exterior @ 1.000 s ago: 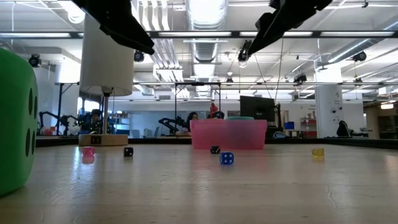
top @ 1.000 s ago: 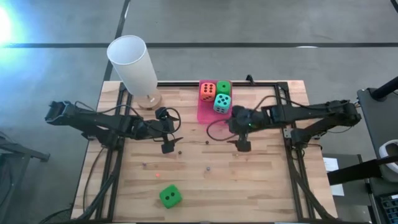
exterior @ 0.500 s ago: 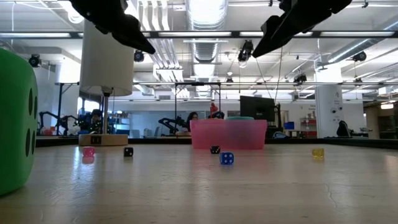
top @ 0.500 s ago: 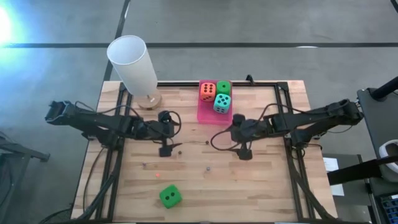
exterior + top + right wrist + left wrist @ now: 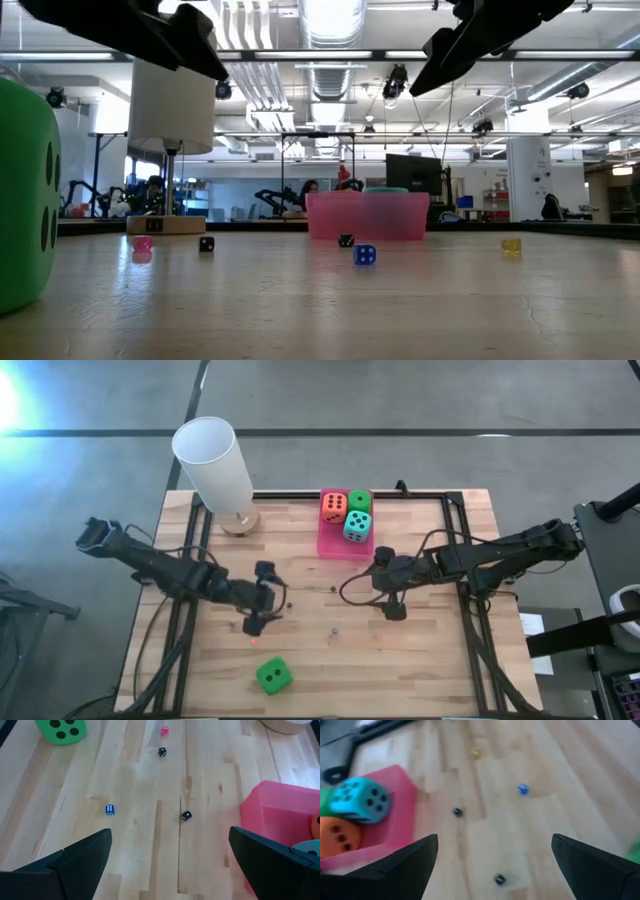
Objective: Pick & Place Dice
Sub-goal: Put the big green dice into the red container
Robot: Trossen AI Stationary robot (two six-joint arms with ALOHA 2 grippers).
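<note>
One bright green die [image 5: 272,675] lies alone on the wooden table near its front edge, and fills the left of the low view [image 5: 25,200]. The orange-red die [image 5: 334,505], a second green die [image 5: 359,501] and the teal die [image 5: 357,526] sit in a pink tray [image 5: 332,544] at the far middle. My left gripper [image 5: 253,627] hangs open above the table, left of centre, a little beyond the lone green die. My right gripper [image 5: 392,609] hangs open right of centre, on the near side of the tray. Neither holds anything.
A tall white cylinder lamp [image 5: 212,460] on a round wooden foot stands at the far left corner. Several tiny dice lie scattered mid-table, such as a blue one [image 5: 109,809] and a black one [image 5: 186,815]. A black frame [image 5: 450,500] borders the table.
My left gripper has swung toward the table's near edge and the lone green die, sinking a little and rolling at the wrist, still open. My right gripper has come slightly toward the near edge and down, still open. The dice have kept still.
</note>
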